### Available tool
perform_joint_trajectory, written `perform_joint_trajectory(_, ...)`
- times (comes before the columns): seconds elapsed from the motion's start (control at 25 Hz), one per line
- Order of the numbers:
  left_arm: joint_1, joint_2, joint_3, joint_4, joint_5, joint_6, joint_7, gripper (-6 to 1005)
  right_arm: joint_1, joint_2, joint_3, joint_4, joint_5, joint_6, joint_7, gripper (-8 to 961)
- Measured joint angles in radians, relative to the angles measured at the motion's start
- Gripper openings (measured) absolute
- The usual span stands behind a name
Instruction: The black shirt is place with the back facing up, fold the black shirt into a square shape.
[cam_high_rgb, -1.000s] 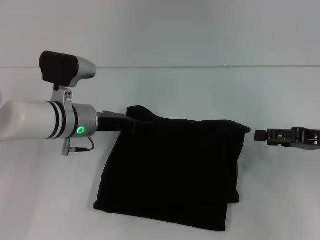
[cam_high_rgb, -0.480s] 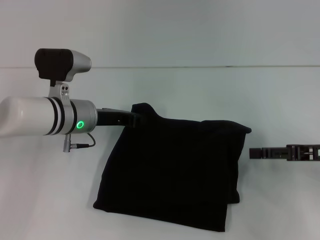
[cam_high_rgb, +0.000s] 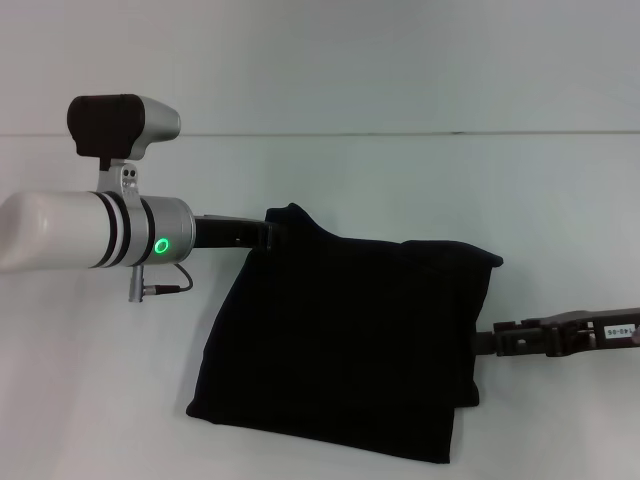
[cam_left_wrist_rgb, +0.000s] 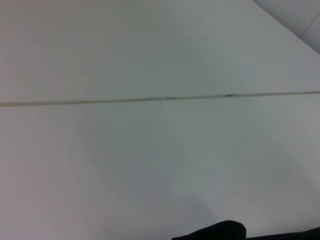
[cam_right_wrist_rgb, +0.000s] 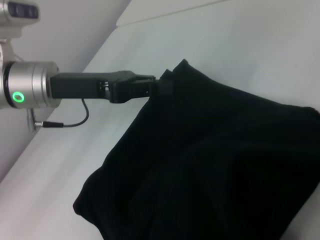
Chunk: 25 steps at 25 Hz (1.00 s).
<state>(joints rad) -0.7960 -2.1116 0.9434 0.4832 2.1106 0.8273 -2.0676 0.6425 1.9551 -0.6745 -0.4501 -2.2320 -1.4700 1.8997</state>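
Black fabric, already folded into a rough rectangle, is laid on the white table (cam_high_rgb: 560, 190) at centre-near: the black shirt (cam_high_rgb: 340, 345). A second layer is seen sticking out along the near edge at the right corner, so the fold is judged mostly done, with squaring-up left.

Step in hand, as judged: a final fold or tidy, with both far-left and right edges being addressed.

Left arm (cam_high_rgb: 90, 232) is stretched in from the left; the left gripper (cam_high_rgb: 272, 236) is at the shirt's far-left corner, where the cloth is peaked up. From the right wrist view the fingers appear closed on that raised corner (cam_right_wrist_rgb: 167, 82), cloth pinched between them.

Right gripper (cam_high_rgb: 490, 342) is brought in low from the right, its tip touching or just beside the shirt's right edge, about midway along it. Whether its fingers are open or closed cannot be told, and no cloth is visibly held.

Next move, as judged: a firm hold on the right edge is needed before anything is lifted, then both corners carried together so the layers are not dragged apart.

Left wrist view: mostly bare table, only a sliver of the shirt (cam_left_wrist_rgb: 215, 232) at the frame edge.
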Motion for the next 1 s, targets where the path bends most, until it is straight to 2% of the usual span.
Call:
perform_joint_trajectory(0.48,-0.001,-0.003,0.0,-0.005,0.002,-0.002,-0.009,46,0.016,0.034,-0.026,0.001,0.001,0.035,-0.105,780)
perform_joint_trajectory(0.68,-0.002,-0.003,0.0,-0.005,0.002,-0.002,-0.012,46,0.017,0.036,-0.035,0.001,0.0,0.035,-0.123,777)
perform_joint_trajectory(0.88,-0.003,-0.001,0.0,-0.003,0.004,-0.005,-0.021,46,0.011,0.027,-0.037,0.0,0.0,0.028,-0.115,677)
perform_joint_trajectory(1.0,-0.003,-0.001,0.0,-0.003,0.003,-0.006,-0.021,46,0.008,0.022,-0.031,-0.004,0.0,0.027,-0.112,568)
